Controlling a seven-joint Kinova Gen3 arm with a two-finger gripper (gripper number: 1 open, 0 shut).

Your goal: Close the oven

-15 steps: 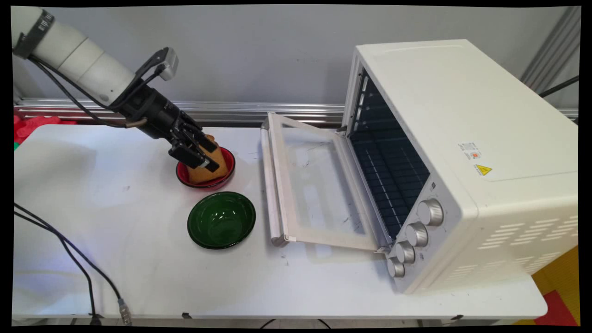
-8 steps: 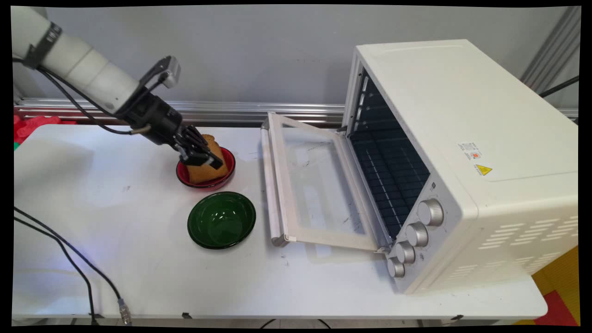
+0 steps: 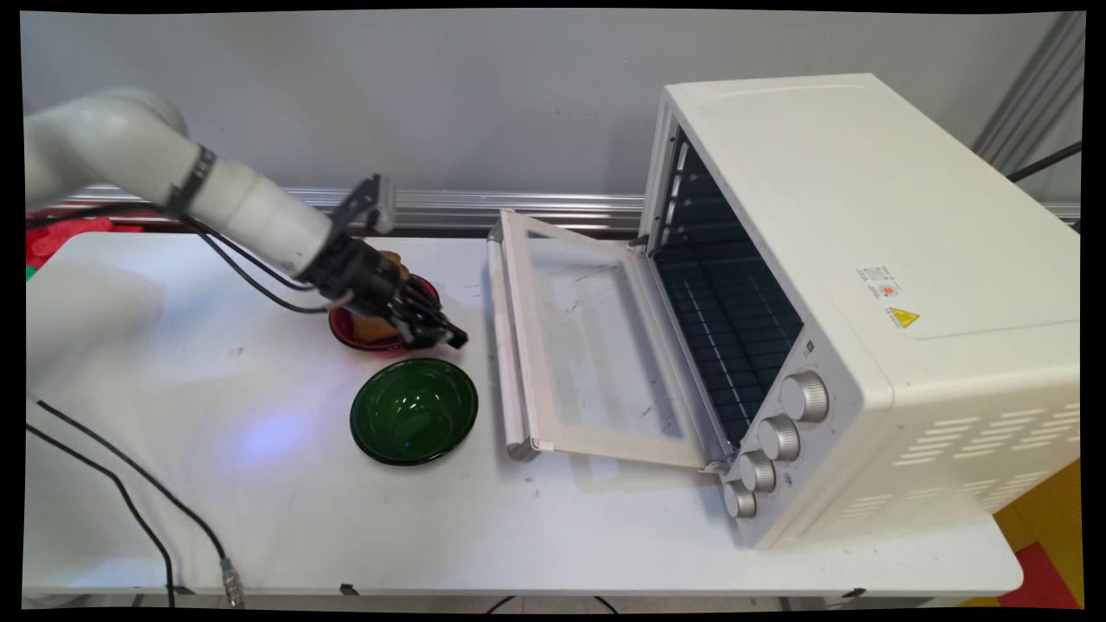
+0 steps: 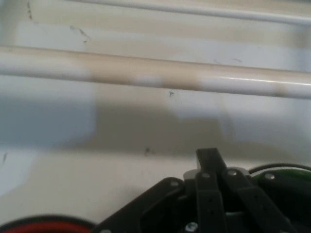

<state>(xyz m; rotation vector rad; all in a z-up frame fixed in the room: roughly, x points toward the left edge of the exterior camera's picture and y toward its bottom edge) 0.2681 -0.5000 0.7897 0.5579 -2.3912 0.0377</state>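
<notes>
Over on the left half of the table (image 3: 259,510), your gripper (image 3: 445,335) is low over the near-right edge of the red bowl (image 3: 340,329), pointing across at the oven (image 3: 864,259). As far as I can see the fingers are closed together on nothing. The hand view shows one black tip (image 4: 208,156) sticking up from the linkage with no gap and nothing pinched in it.

The bread (image 3: 373,329) is sitting in the red bowl. The wrist covers most of it, so you only get tan bits on either side of the black linkage. I can't tell if the gripper is touching the bread or just hanging above it.

The green bowl (image 3: 360,425) is just in front of the red one, close but not touching, and looks empty.

The oven door (image 3: 596,345) is dropped all the way open, and its handle (image 3: 501,345) faces the two bowls. In the hand view that handle (image 4: 146,73) runs straight across the top, so the gripper is aimed right at it. It's near the handle but not in contact. The edges of the red bowl (image 4: 43,225) and green bowl (image 4: 286,171) peek in at the bottom corners.

Inside the oven you can see the dark rack (image 3: 726,320), and nothing on it that I can make out.

So here's how it lies: door open, oven bare, bread in its bowl, nothing in the gripper.
</notes>
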